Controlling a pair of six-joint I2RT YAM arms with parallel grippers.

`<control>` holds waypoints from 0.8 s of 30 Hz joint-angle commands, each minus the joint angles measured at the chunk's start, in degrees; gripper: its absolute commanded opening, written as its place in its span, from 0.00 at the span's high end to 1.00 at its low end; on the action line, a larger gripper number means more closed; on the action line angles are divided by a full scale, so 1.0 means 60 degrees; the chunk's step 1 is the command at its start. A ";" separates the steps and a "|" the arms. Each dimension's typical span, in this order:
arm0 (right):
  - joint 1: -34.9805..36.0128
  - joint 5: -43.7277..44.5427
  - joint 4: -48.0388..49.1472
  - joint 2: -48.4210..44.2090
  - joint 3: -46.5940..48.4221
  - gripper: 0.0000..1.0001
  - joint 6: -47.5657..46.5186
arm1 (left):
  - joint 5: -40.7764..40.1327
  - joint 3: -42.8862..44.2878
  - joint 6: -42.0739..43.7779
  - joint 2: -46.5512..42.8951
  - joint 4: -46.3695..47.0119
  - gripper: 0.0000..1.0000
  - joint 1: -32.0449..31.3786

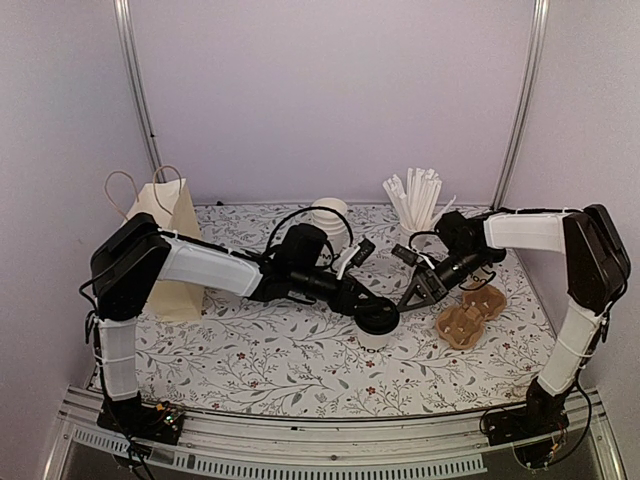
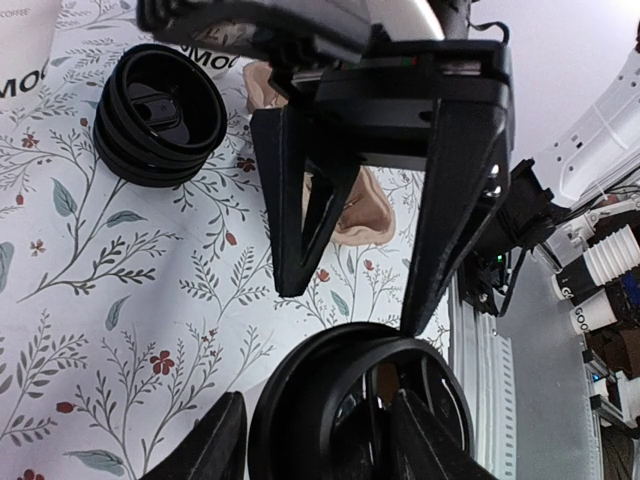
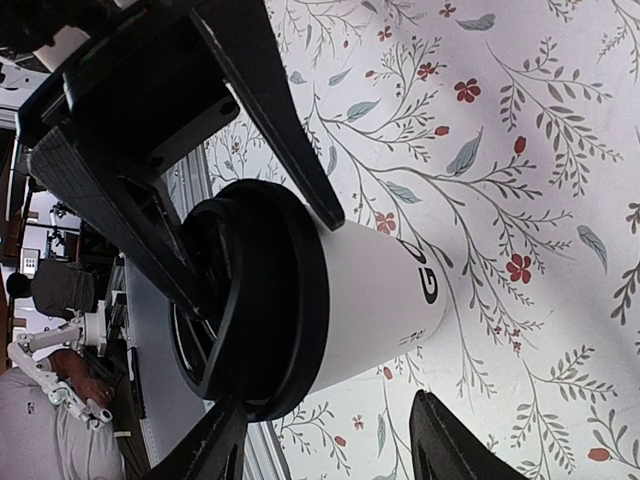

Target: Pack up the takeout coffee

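The takeout cup [image 3: 370, 290], judged light and crushable, is set just left of the brown carrier [image 1: 470, 315] and pinched at its stiffer lid rim by the half-closed left claw [image 2: 320, 400]; the right claw [image 1: 422, 293] is spread, empty.

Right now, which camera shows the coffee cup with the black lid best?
The right wrist view. The coffee cup fills it, showing its white side, lettering and black lid. The left wrist view shows only the lid from above. The top view shows the cup small and far off.
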 commanded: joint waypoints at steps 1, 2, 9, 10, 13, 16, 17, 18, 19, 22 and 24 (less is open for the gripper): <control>-0.0025 -0.0019 -0.0083 0.0447 0.0121 0.42 -0.0095 | -0.0548 -0.0199 0.0292 0.0537 -0.1142 0.49 -0.0116; -0.0025 0.0016 -0.0051 0.0501 0.0137 0.42 -0.0095 | -0.0555 -0.0226 0.0291 0.0537 -0.1131 0.49 -0.0101; -0.0025 0.1531 0.0489 0.0974 -0.0095 0.42 0.0506 | -0.0559 -0.0448 0.0229 0.0596 -0.0921 0.49 -0.0099; -0.0025 0.1825 0.0538 0.1057 -0.0157 0.42 0.0615 | -0.0554 -0.0474 0.0228 0.0596 -0.0902 0.49 -0.0100; -0.0025 0.2104 0.0480 0.1346 -0.0163 0.42 0.0742 | -0.0555 -0.0484 0.0225 0.0607 -0.0854 0.49 -0.0102; -0.0023 0.2060 0.0443 0.1325 -0.0080 0.43 0.0729 | -0.0597 -0.0433 0.0262 0.0588 -0.0863 0.49 -0.0085; -0.0023 0.1898 0.0381 0.1277 -0.0044 0.43 0.0682 | -0.0614 -0.0416 0.0276 0.0571 -0.0870 0.49 -0.0086; -0.0021 0.1664 0.0329 0.1167 -0.0021 0.43 0.0555 | -0.0609 -0.0401 0.0289 0.0539 -0.0848 0.49 -0.0084; -0.0025 0.1472 0.0308 0.1091 0.0009 0.43 0.0478 | -0.0614 -0.0373 0.0311 0.0501 -0.0828 0.48 -0.0084; -0.0025 0.0943 0.0214 0.0677 0.0107 0.42 0.0288 | -0.0625 -0.0202 0.0390 0.0389 -0.0802 0.47 -0.0085; -0.0025 0.0722 0.0152 0.0428 0.0170 0.41 0.0175 | -0.0619 -0.0054 0.0412 0.0356 -0.0805 0.47 -0.0092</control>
